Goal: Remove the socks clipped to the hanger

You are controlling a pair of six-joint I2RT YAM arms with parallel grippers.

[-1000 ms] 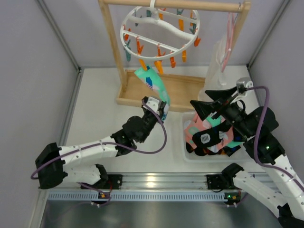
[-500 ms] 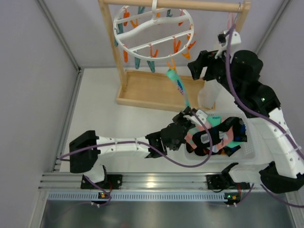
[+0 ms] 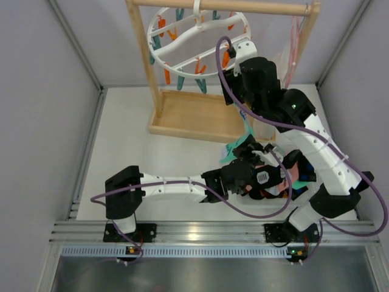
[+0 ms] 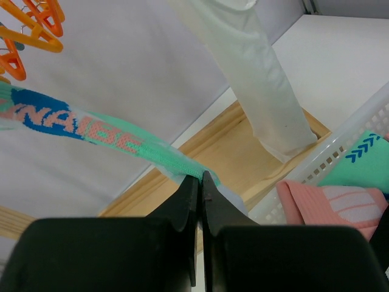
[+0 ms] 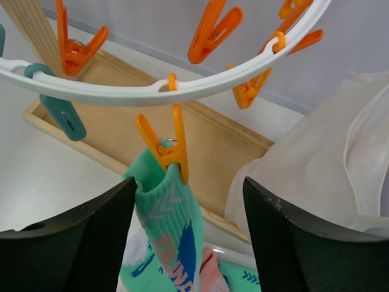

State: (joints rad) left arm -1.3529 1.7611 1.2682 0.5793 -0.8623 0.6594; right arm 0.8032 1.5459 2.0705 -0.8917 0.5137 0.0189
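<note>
Our left end effector [image 4: 199, 180] has its jaws pinched fully shut on the middle of the teal-mint sock [image 4: 91, 130]. The sock runs taut from there up to an orange clothespin [image 5: 166, 145] on the white ring hanger [image 5: 121, 91], which grips its cuff. If we pull on the sock before the pin lets go, we judge the ring would tilt and swing on its hook. Otherwise the fabric would slide out of so narrow a pinch.

Higher up, our right end effector [image 5: 188, 188] stands open, one finger on each side of the pin and cuff. It holds nothing, though its left finger looks close to the fabric. If it closes low, it would grip the sock rather than the pin, and two arms hauling on one sock could overstretch it. The purple cable [image 3: 221, 61] loops just beside the ring and might catch a pin. The two arms are also near each other, so a careless swing could knock them together. To the right, the white basket [image 4: 340, 152] holds pink socks [image 4: 328, 204]. A sock freed at a bad angle could fall outside it.

The bench [image 3: 121, 140] is plain white and matte. The wooden rack [image 3: 143, 61] stands at its far side, with a long white garment [image 4: 255, 79] hanging at the right. Pale grey walls close in the left, far and right sides.
</note>
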